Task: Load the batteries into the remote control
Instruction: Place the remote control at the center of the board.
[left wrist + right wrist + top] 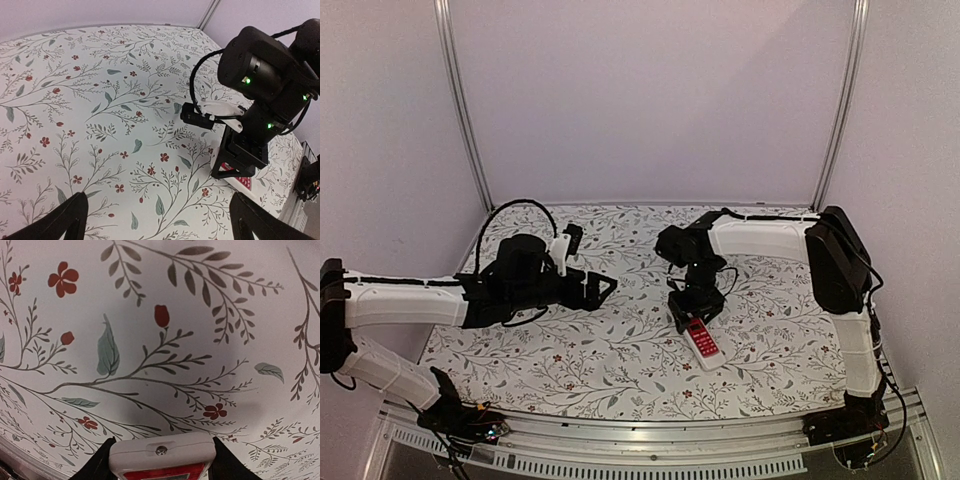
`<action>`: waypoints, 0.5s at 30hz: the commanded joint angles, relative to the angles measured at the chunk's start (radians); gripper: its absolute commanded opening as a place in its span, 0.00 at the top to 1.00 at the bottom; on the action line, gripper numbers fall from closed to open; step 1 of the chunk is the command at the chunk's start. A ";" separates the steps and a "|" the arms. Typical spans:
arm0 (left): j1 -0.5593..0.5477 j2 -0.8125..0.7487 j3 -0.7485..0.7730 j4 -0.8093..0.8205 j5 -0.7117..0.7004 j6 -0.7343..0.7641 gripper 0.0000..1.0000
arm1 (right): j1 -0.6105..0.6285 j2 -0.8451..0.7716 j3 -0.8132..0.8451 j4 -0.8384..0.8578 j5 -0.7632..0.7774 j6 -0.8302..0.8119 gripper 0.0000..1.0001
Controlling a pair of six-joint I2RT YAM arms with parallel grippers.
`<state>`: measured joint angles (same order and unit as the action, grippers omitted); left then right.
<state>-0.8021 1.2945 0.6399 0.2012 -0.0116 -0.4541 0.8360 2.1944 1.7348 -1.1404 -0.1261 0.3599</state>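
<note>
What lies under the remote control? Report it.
Around the remote control, red face up in the right gripper, only the floral table cover shows. Its underside and whatever is beneath are covered; no batteries are visible.

Floral table (570, 350) with remote control (701, 341)

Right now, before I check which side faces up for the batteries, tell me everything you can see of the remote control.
The remote control is a slim white plastic handset with its red button panel facing up, so its back is hidden. Its rounded far end carries a small round stud. It appears to lie angled on the floral tablecloth, right of centre. The right gripper straddles that far end, its fingers against both long sides.
</note>
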 commanded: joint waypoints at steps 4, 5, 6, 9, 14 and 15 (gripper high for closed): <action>0.021 0.036 0.007 0.012 -0.001 0.023 0.00 | 0.005 0.066 0.068 -0.011 0.018 0.039 0.36; 0.023 0.038 0.011 0.008 0.002 0.024 0.00 | 0.004 0.066 0.070 -0.010 0.017 0.040 0.34; 0.025 0.038 0.014 -0.001 0.004 0.027 0.00 | 0.005 0.067 0.069 -0.009 0.016 0.042 0.31; 0.031 0.037 0.027 -0.024 0.004 0.024 0.00 | 0.004 0.060 0.065 0.002 0.003 0.047 0.24; 0.037 0.037 0.088 -0.114 0.004 0.011 0.01 | 0.004 0.020 0.043 0.050 -0.013 0.048 0.09; 0.038 0.038 0.109 -0.140 0.004 0.009 0.00 | 0.003 -0.002 0.036 0.065 -0.014 0.045 0.06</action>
<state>-0.7837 1.3251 0.6762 0.1501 -0.0116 -0.4427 0.8371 2.2433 1.7794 -1.1316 -0.1337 0.4042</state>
